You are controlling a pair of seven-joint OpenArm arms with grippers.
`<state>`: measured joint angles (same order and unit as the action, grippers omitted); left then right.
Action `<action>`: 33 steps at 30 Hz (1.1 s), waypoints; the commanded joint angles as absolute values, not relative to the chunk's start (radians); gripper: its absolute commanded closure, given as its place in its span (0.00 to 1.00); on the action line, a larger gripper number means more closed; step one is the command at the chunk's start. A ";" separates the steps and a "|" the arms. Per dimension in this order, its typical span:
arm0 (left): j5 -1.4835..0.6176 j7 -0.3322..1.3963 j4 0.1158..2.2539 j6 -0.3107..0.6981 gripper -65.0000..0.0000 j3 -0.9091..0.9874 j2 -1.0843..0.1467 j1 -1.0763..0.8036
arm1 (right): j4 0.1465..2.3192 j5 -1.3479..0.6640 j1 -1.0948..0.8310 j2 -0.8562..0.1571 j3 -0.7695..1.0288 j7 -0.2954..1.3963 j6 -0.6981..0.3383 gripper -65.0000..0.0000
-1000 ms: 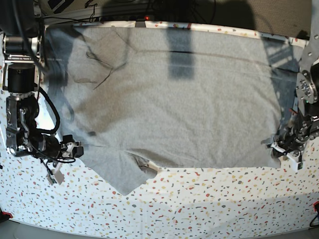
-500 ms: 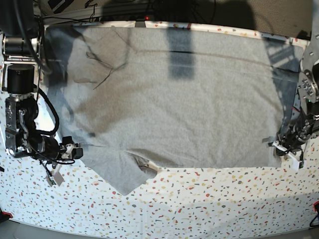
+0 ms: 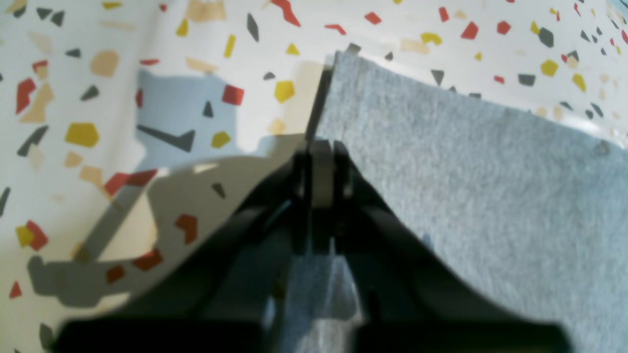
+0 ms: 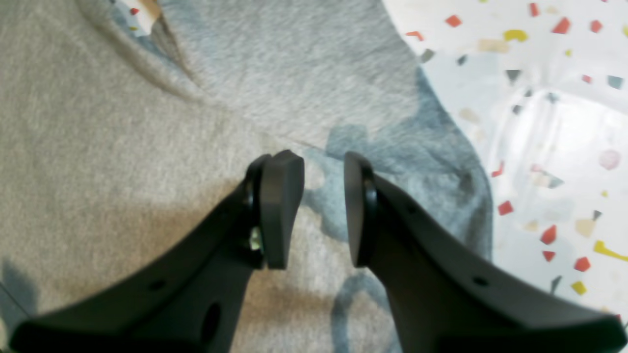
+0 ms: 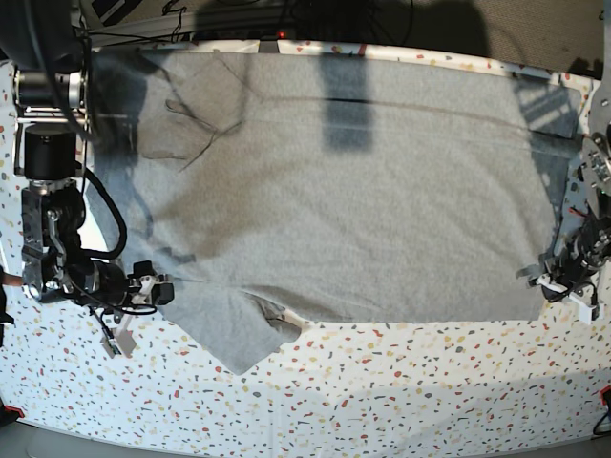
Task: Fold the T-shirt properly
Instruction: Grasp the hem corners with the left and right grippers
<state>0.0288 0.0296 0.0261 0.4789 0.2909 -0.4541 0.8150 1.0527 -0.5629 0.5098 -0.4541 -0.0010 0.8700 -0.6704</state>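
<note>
While the large heather-grey cotton T-shirt (image 5: 344, 191) lies spread flat over most of the white table with coloured terrazzo specks (image 5: 401, 391), each arm works at one of its side edges. In the base view the left gripper (image 5: 563, 286) sits at the shirt's near corner on that view's right, but its fingers are too small there to read. The left wrist view fills that in: the dark fingers (image 3: 321, 171) are pressed together at the very edge of the grey cloth (image 3: 466, 171), though whether any fabric is caught between them cannot be told. At the opposite side of the shirt the right gripper (image 5: 143, 291) hovers by the sleeve that points toward the table's near edge. The right wrist view shows its two black fingers (image 4: 282, 206) spread apart above rumpled grey fabric (image 4: 122, 122), holding nothing, with bare table (image 4: 564, 122) just beyond the cloth. Only the base view shows the shirt's whole outline and the creases near its far corner.
</note>
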 commanded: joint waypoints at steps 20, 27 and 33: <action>0.116 -0.012 0.040 0.460 0.69 0.293 -0.418 0.844 | 1.068 -0.580 0.543 -0.463 -0.002 0.906 -0.677 0.71; 0.116 0.018 0.039 0.460 1.00 0.293 -0.413 0.824 | 1.067 -0.583 0.543 -0.463 -0.002 0.901 -0.677 0.71; 0.115 -0.031 0.040 0.460 1.00 0.293 -0.413 0.800 | 1.067 -0.551 0.543 -0.463 -0.002 0.806 -0.677 0.71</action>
<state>0.1116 -0.0441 0.0311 0.4561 0.2909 -0.4015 0.7780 1.0527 -0.5396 0.5095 -0.4465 -0.0071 0.8192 -0.6704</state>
